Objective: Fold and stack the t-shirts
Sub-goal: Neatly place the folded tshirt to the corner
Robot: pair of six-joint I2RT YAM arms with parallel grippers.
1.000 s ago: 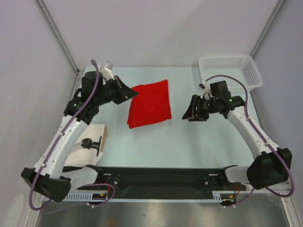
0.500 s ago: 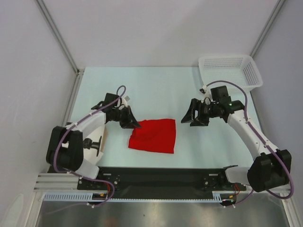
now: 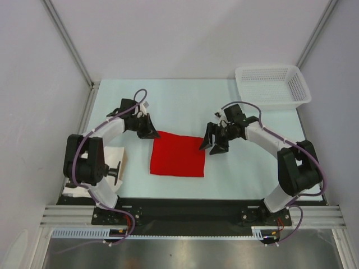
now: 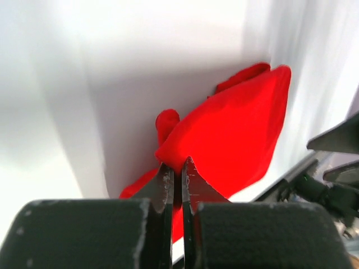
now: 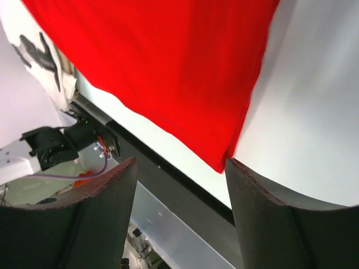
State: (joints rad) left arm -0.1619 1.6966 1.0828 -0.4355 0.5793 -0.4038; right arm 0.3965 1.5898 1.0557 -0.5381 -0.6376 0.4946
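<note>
plain red t-shirt [image 3: 178,155], white mesh basket [image 3: 273,85]

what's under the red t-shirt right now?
Only the pale table shows around the folded red t-shirt, which lies flat on it. The cloth covers everything beneath, so any second shirt there cannot be seen.

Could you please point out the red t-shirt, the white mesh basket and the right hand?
red t-shirt [image 3: 178,156], top external view, middle of the folded cloth.
white mesh basket [image 3: 272,101], top external view, its near wall.
right hand [image 3: 211,148], top external view, midway between its fingertips.
</note>
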